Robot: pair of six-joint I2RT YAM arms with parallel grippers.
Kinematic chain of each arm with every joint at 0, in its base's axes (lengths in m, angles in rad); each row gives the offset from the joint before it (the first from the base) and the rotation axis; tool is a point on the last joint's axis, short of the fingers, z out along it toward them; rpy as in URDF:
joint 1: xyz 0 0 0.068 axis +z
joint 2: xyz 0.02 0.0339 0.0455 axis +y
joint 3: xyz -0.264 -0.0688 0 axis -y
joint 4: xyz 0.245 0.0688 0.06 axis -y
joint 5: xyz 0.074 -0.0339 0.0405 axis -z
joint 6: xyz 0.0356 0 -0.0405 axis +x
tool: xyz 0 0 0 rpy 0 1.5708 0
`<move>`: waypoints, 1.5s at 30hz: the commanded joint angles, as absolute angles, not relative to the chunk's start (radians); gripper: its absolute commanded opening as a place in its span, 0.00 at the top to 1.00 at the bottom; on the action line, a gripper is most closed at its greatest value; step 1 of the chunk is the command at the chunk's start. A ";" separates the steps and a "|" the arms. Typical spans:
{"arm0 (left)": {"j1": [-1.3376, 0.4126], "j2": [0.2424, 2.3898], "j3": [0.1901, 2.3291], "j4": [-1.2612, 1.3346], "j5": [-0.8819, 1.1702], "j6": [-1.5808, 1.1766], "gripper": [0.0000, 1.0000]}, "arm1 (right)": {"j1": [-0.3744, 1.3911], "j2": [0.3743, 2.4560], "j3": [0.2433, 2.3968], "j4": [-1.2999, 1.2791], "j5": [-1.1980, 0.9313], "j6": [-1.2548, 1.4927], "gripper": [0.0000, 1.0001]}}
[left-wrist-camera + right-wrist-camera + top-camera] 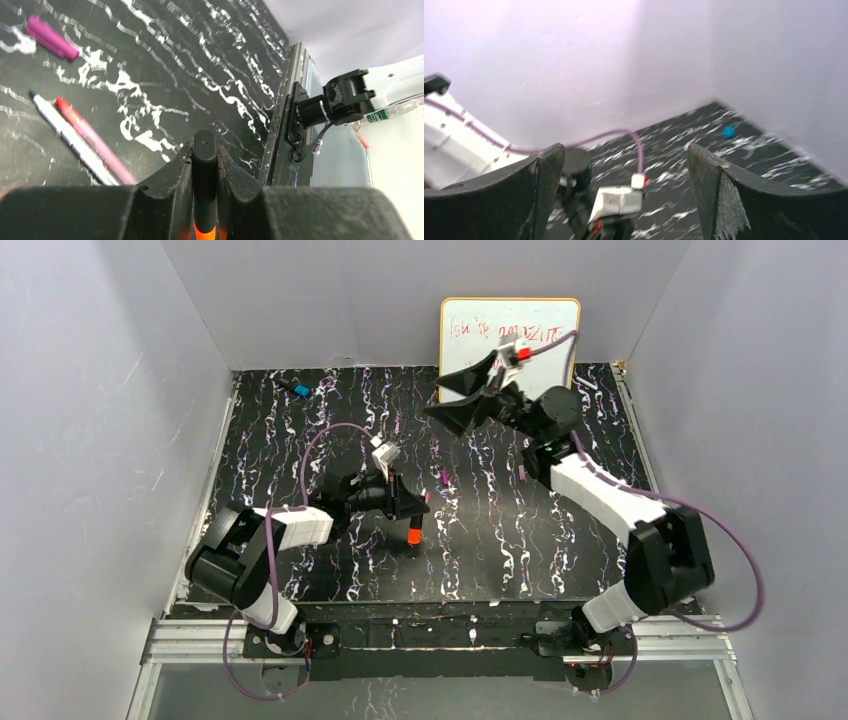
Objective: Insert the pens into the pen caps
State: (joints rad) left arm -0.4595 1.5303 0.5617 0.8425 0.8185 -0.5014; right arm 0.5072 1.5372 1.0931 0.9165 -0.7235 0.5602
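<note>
- Left gripper (204,151): clenched on the black-bodied pen (204,167), low over the mat (300,430) at centre-left. The pen lies across the finger line with its black end proud of the fingertips.
- Right gripper (437,400): spread wide and holding nothing, raised at the far right before the whiteboard (545,325), apparently keeping clear.
- Magenta cap (52,37): on the mat, right of and slightly beyond the left gripper, apart from the held pen.
- Pale pink pen (95,145) and thin white pen (65,131): side by side on the mat, just beyond the left gripper's fingers, uncapped.
- Orange cap: on the lower end of the held pen.
</note>
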 commanded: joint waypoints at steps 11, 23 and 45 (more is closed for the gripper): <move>-0.329 1.623 0.759 0.458 0.675 -0.293 1.00 | 0.461 1.253 0.876 0.776 -0.310 0.279 0.01; -0.327 1.736 0.957 -0.047 0.284 -0.111 0.94 | 0.460 1.249 0.923 0.373 -0.191 0.300 0.01; -0.310 1.685 1.048 -0.225 0.120 -0.073 0.11 | 0.746 1.891 1.717 -0.715 0.274 0.728 0.47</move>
State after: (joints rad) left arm -0.3290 1.7561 1.0409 -0.1188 0.1753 -0.0956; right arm 0.7555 1.8576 1.6257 -0.5282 0.1856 0.6018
